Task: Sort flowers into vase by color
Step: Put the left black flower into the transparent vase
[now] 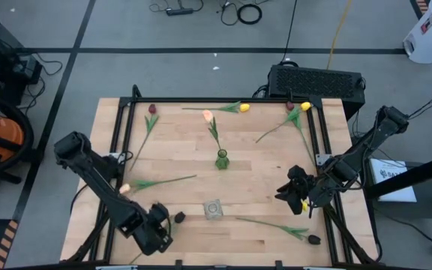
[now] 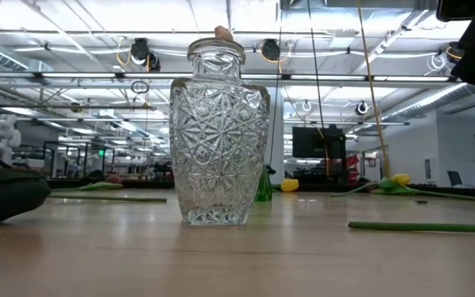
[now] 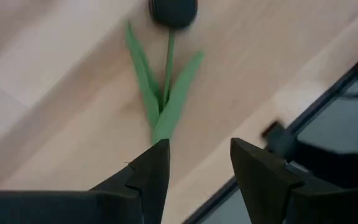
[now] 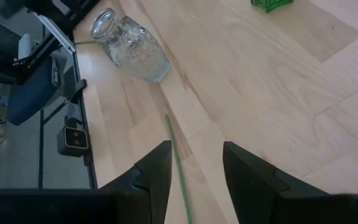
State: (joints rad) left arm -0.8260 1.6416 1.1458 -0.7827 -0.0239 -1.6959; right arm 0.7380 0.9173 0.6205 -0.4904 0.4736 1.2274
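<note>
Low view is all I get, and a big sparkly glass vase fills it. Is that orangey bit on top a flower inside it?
Observer: No. From above, the clear cut-glass vase looks empty. That bit is a peach tulip standing in a small green vase behind it.
Operator: Where's the left hand?
Observer: The left hand is open at the stem end of a dark-headed tulip lying on the wooden table.
Operator: And the right one?
Observer: The right hand is open too, holding nothing, over a thin green stem lying on the table.
</note>
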